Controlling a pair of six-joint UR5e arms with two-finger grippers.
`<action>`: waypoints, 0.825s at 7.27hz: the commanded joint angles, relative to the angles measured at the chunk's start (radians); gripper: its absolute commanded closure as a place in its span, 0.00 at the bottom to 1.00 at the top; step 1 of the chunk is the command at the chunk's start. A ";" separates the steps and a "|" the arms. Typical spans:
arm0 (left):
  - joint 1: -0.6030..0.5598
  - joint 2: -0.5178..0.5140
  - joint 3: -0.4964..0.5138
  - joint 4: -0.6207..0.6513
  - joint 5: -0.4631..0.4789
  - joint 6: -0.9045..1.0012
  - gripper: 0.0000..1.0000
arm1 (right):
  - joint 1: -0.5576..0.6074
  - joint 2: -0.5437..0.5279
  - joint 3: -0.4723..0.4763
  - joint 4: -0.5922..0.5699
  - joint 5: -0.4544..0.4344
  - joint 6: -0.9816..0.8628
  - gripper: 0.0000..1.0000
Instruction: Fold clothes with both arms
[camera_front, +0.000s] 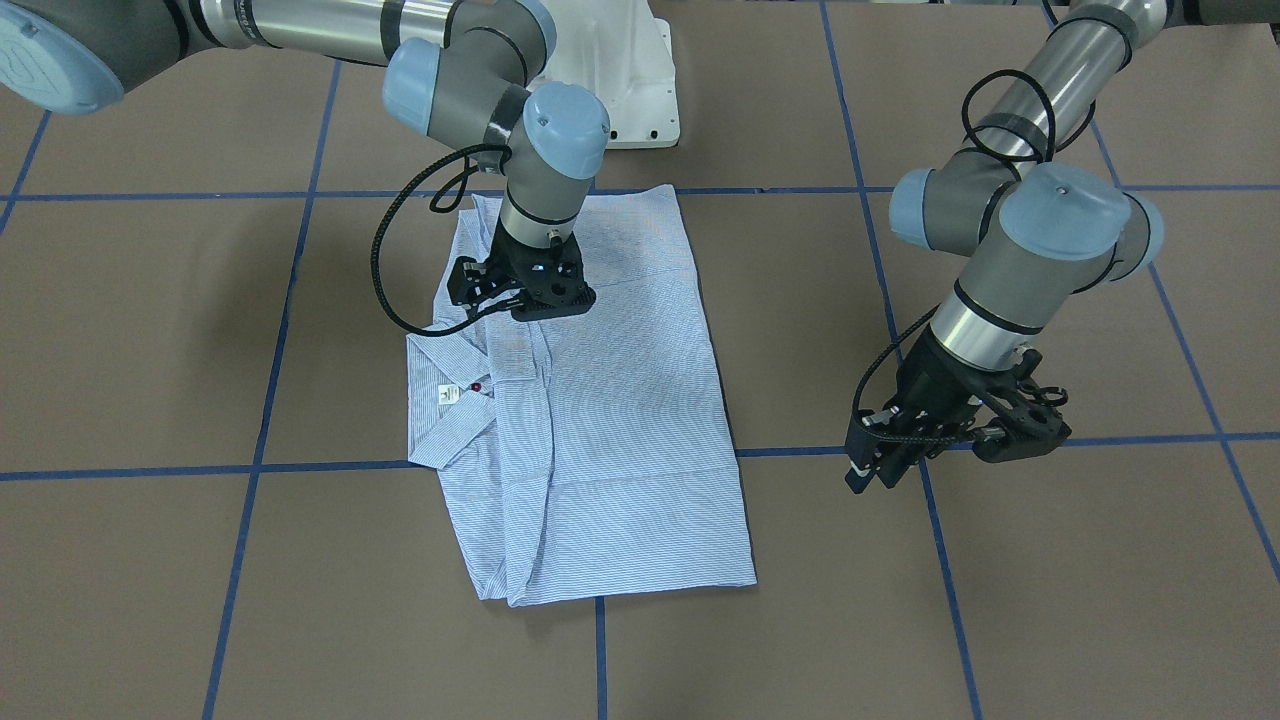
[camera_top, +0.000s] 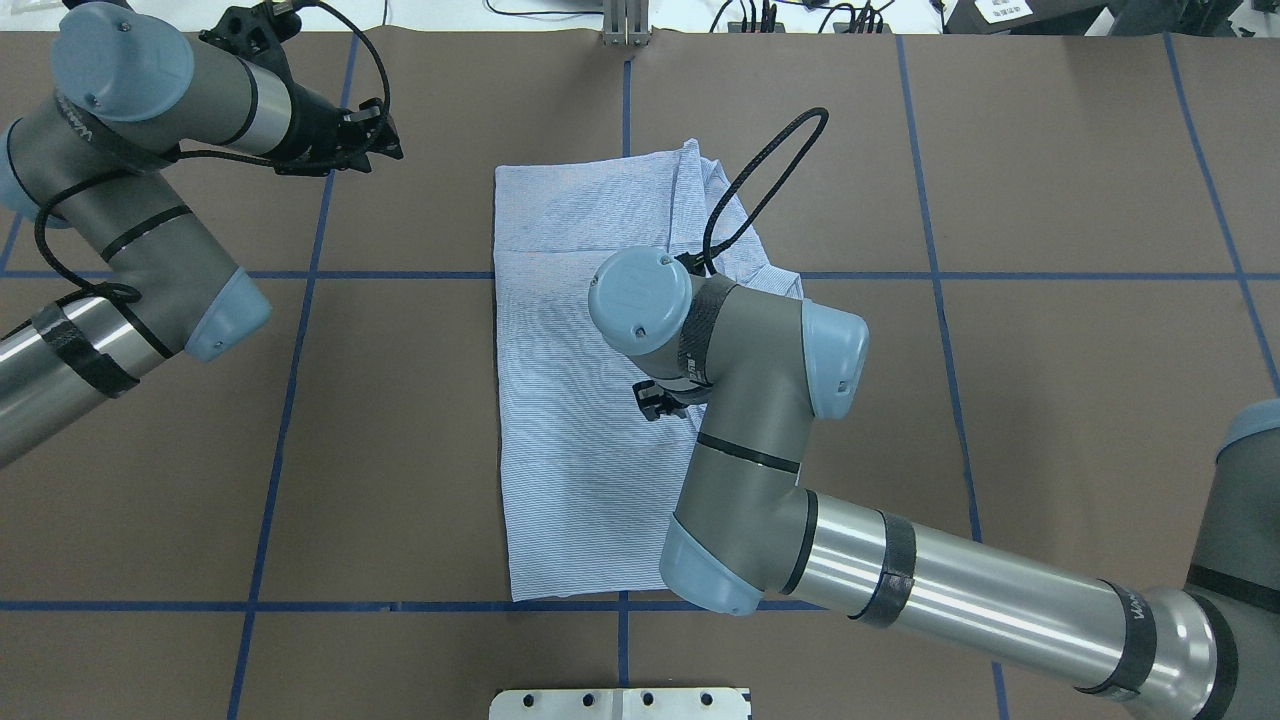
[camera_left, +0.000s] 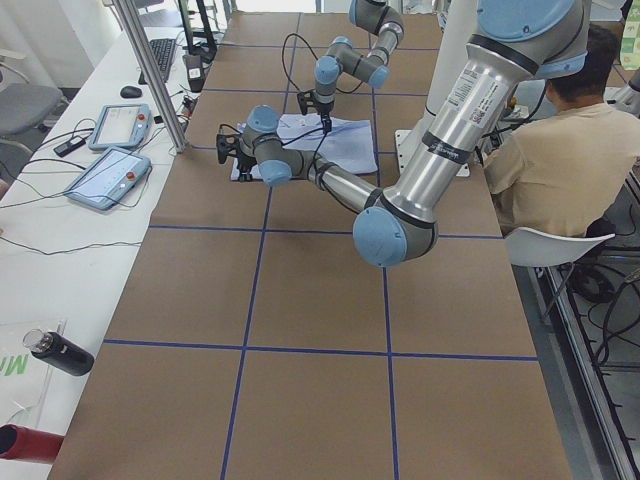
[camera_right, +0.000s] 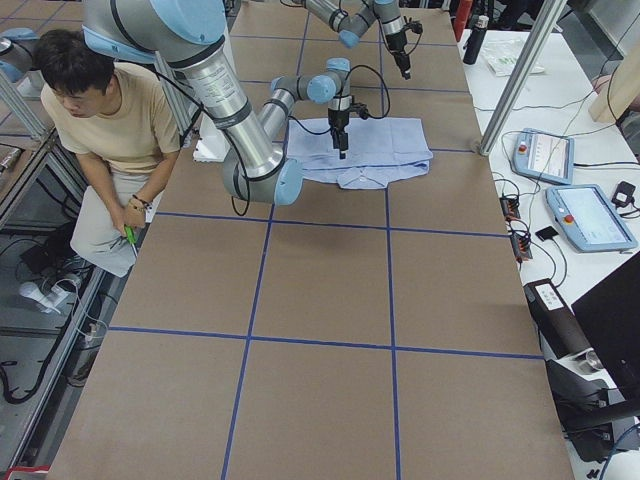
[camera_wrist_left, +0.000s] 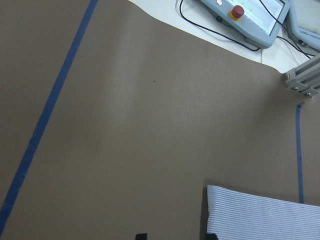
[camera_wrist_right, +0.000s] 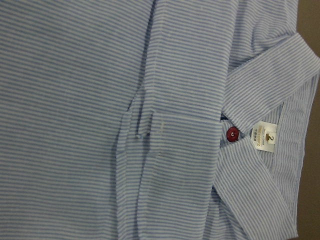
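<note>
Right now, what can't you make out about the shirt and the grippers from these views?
Right gripper: open and clear of the shirt, but its own body hides the fingertips in the front view, its wrist hides them overhead.
Tag: small print blurred in the right wrist view, too small elsewhere.
Most of the shirt: cut off by the left wrist view's bottom edge.

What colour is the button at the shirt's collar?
The button is red; right wrist view shows it best.
</note>
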 joint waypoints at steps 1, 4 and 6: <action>-0.001 0.002 0.000 0.001 0.000 0.001 0.51 | -0.013 -0.001 -0.015 0.006 -0.002 0.002 0.00; -0.001 0.002 0.000 0.001 -0.002 0.001 0.51 | -0.025 -0.024 -0.015 0.003 0.000 -0.004 0.00; -0.001 0.003 -0.001 0.001 0.000 0.000 0.51 | -0.023 -0.039 -0.015 0.003 -0.003 -0.014 0.00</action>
